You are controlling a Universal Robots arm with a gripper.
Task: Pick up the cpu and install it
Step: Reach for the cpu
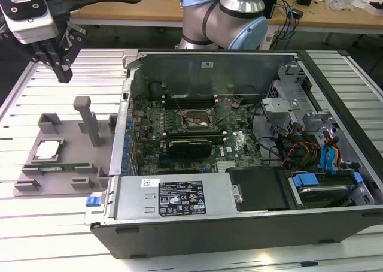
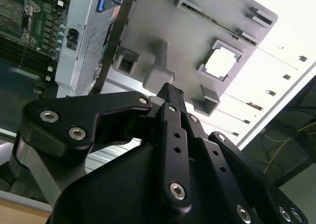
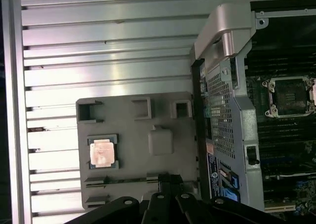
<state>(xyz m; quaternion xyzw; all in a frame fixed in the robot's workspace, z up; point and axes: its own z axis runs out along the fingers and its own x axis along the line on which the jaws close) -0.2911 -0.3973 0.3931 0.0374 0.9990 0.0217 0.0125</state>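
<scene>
The cpu (image 1: pixel 48 150) is a small silvery square chip lying flat in a recess of the grey fixture plate (image 1: pixel 78 134), at the exterior view's left of the open computer case (image 1: pixel 239 140). It also shows in both wrist views (image 2: pixel 220 61) (image 3: pixel 102 152). My gripper (image 1: pixel 63 74) hangs well above the table, over the far side of the fixture, apart from the cpu. Its black fingers (image 2: pixel 170 93) are shut together with nothing between them. The empty motherboard socket (image 1: pixel 200 122) sits in the middle of the board inside the case (image 3: pixel 289 95).
A grey post (image 1: pixel 87 119) stands upright on the fixture beside the cpu. A green memory stick (image 1: pixel 63 167) lies in a slot along the fixture's near edge. The case wall (image 1: pixel 122 128) rises between fixture and motherboard. Cables and drive bays (image 1: pixel 317 152) fill the case's right side.
</scene>
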